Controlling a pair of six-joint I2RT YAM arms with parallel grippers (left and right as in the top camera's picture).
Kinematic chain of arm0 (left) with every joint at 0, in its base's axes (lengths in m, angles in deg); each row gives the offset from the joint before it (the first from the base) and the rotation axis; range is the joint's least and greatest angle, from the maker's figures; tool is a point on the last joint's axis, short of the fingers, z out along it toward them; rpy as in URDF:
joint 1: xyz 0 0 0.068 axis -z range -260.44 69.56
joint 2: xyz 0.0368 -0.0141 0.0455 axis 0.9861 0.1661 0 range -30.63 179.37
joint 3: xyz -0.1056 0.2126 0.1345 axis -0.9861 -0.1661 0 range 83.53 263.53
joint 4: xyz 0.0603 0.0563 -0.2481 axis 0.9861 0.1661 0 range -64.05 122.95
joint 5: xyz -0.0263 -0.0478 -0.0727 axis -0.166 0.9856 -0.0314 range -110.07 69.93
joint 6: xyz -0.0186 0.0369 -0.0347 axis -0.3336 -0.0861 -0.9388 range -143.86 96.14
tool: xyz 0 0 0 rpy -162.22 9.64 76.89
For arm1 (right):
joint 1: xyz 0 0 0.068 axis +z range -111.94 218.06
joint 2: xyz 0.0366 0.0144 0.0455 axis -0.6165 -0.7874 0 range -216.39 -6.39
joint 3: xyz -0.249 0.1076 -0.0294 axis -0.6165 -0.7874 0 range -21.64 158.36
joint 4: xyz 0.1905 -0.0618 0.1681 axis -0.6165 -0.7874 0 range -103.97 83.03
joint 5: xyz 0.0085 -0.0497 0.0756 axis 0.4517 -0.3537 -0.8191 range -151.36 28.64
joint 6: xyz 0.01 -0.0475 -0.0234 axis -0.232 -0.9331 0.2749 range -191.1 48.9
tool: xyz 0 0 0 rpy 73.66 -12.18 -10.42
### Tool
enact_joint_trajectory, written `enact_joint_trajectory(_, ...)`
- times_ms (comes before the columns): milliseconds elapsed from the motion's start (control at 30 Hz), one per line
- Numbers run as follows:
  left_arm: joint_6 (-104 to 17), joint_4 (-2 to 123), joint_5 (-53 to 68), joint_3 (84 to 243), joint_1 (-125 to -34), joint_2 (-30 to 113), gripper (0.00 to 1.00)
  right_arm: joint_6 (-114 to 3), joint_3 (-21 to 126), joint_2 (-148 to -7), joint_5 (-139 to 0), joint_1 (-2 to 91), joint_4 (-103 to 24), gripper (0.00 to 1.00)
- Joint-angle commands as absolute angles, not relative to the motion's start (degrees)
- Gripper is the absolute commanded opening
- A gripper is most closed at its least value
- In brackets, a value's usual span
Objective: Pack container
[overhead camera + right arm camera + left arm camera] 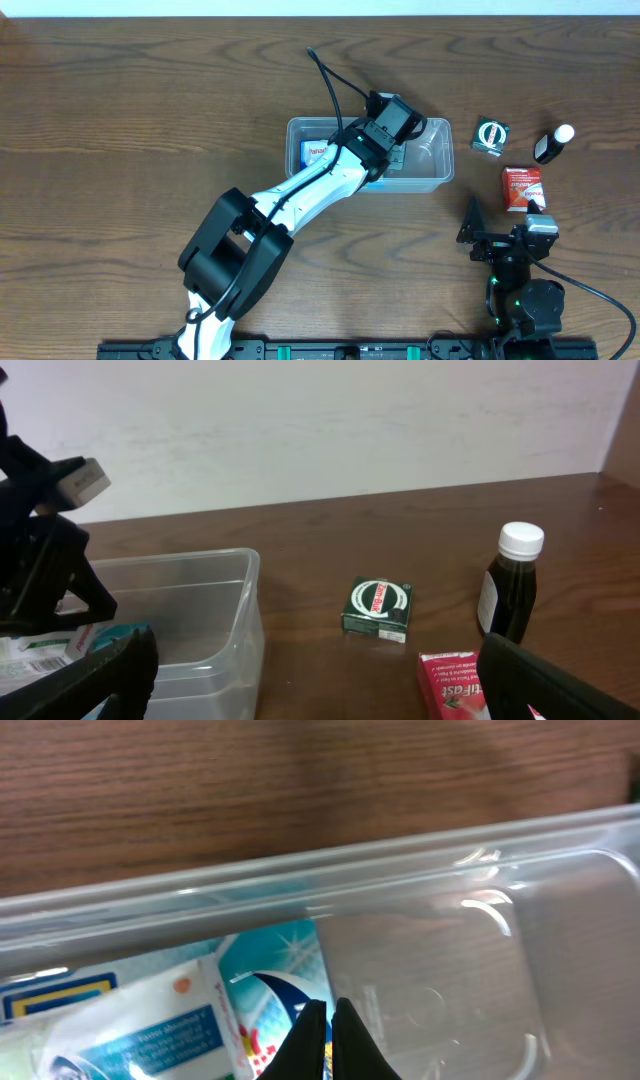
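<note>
Container (437,172): clear tub with packets (150,1020) inside.
Left gripper (328,1020): jaws were pressed together, empty, tips inside the container.
Right gripper (503,222): jaws stood wide apart, well outside the container.

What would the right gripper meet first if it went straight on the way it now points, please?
Probably the wall behind the table; the red box lies low just ahead, below the right gripper's path; the green box sits farther back. Depth is uncertain.

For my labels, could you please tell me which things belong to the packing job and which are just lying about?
Job, likely: container, blue-white packets inside it, green box, red box, dark bottle.
Lying about: nothing visible beyond the table.
</note>
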State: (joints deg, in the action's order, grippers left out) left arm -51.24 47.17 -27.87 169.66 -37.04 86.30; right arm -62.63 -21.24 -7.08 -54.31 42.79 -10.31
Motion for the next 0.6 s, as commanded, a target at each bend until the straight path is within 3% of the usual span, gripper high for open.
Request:
enact_joint_trajectory(0,-51.35,47.39,-30.23,170.56,-38.18,87.28,0.06,-63.24,-21.32,-6.71,-54.51,42.09,-10.5,0.99)
enact_joint_trajectory(567,-51.39,50.14,-30.18,170.53,-39.12,87.39,0.06,-63.24,-21.32,-6.71,-54.51,42.09,-10.5,0.99)
